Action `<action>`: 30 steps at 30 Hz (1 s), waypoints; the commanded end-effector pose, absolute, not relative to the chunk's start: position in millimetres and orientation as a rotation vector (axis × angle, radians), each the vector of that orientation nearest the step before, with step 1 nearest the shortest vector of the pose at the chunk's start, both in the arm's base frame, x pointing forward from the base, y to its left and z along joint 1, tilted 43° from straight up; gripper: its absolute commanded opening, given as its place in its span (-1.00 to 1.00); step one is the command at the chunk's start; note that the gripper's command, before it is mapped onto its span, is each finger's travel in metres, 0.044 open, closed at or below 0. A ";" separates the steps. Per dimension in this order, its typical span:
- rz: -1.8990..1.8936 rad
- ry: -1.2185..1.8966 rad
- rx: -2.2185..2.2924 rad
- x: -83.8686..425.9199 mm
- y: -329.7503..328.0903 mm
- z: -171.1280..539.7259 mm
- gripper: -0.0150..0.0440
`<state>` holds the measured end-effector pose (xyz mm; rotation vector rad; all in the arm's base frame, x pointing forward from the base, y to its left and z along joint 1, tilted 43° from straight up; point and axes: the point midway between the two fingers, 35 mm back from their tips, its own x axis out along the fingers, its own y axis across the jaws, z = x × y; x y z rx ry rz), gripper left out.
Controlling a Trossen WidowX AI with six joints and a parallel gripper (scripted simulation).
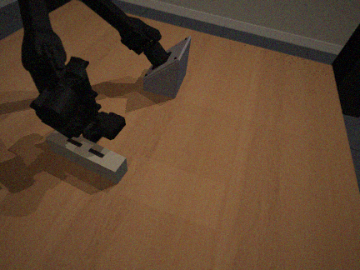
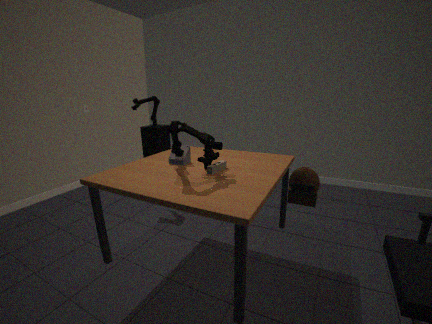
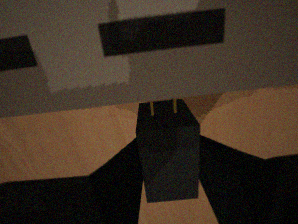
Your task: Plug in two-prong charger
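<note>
The power strip (image 1: 113,161) (image 2: 217,168) (image 3: 75,77) is a pale grey bar lying on the table, with two dark outlet slots on its top face. In the wrist view the right outlet (image 3: 162,32) lies ahead of the charger and the left outlet (image 3: 16,53) is cut off by the frame edge. My gripper (image 3: 164,140) is shut on the dark charger (image 3: 172,175). Two thin brass prongs stick out of the charger, their tips showing at the strip's near edge, outside the slots. In the top view the gripper (image 1: 92,135) is over the strip's back side, and the charger cannot be made out.
The arm's grey wedge-shaped base (image 1: 168,77) (image 2: 180,156) stands on the wooden table (image 1: 233,175) (image 2: 150,182) behind the strip. The arm's shadow falls across the strip and table. A dark cabinet (image 2: 156,140) with another arm stands behind the table.
</note>
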<state>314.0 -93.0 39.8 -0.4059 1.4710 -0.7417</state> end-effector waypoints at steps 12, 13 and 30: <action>-0.739 1.475 -0.414 316.7 -93.7 40.4 -0.49; -0.739 1.475 -0.414 317.0 -93.8 40.5 -0.49; -0.739 1.474 -0.414 322.4 -94.6 41.4 -0.49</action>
